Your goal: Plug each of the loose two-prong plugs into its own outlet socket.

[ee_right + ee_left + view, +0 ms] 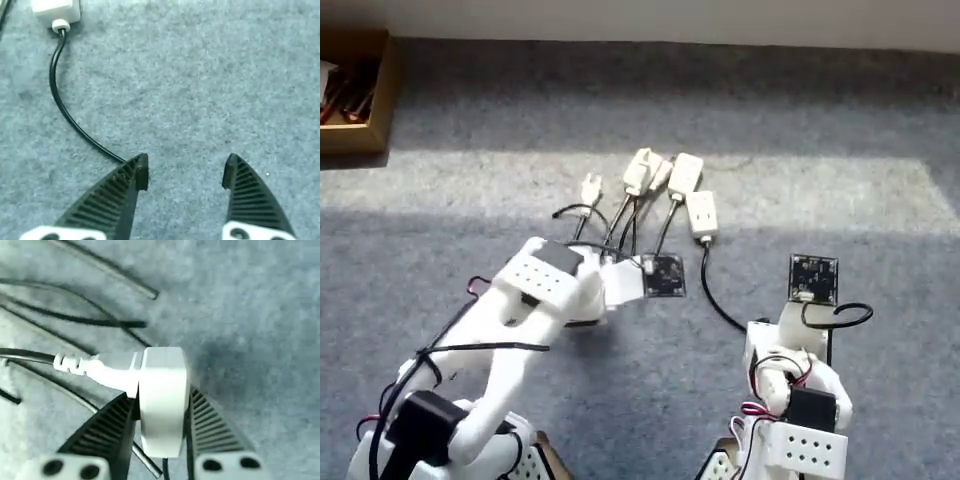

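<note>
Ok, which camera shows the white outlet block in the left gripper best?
The left wrist view: the white outlet block sits close, clamped in the left gripper, cord showing. In the high view the left arm hides most of it. The right wrist view faces another white block.

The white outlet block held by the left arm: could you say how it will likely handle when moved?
The white outlet block looks like hard, smooth plastic, so it is probably rigid and light, though it might slip between the ribbed fingers. Its cord looks thin and floppy, so it will likely trail and tug slightly.
</note>
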Robot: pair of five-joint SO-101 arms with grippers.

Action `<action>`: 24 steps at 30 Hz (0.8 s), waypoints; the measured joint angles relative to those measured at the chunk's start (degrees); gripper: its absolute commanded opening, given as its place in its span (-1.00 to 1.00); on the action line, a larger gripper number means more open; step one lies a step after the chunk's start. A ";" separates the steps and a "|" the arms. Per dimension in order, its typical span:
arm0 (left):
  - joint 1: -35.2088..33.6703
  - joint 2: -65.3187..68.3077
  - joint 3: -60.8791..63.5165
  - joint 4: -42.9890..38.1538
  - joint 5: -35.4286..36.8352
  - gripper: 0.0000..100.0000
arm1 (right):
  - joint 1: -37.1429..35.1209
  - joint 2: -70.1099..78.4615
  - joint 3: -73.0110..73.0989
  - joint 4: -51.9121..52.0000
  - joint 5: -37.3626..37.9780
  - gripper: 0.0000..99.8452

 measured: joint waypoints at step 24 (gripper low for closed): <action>-71.47 39.12 -61.45 1.67 6.42 -0.99 | -1.93 -0.35 1.76 -0.09 0.00 -0.53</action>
